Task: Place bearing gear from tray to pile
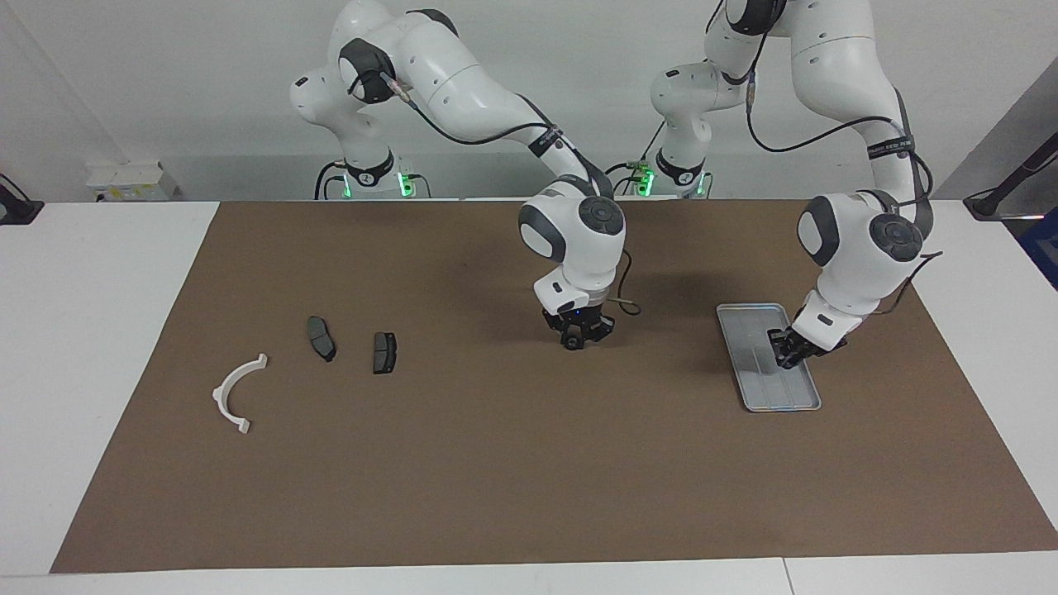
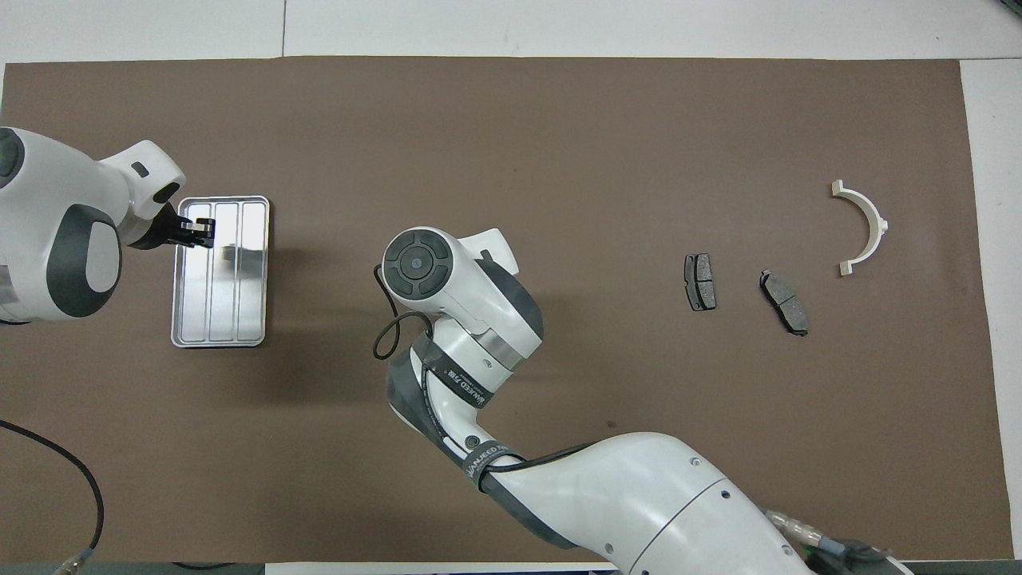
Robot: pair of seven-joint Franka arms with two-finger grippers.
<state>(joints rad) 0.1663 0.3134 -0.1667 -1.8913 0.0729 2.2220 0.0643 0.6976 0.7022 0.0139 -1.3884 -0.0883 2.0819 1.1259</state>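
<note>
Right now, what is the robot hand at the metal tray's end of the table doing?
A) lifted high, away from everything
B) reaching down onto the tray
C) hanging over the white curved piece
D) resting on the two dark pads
B: the left gripper is down over the tray, while the right gripper hangs over bare mat mid-table, away from the pile.

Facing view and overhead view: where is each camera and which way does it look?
Facing view: high across the table, looking at the robots; both arms show, bases at top, left end effector over the tray, right end effector over the mat.
Overhead view: high above the robots' end, looking steeply down; left arm enters from the left edge, right arm from the bottom.
Shared, half a turn apart: tray, white bracket, two dark pads.
</note>
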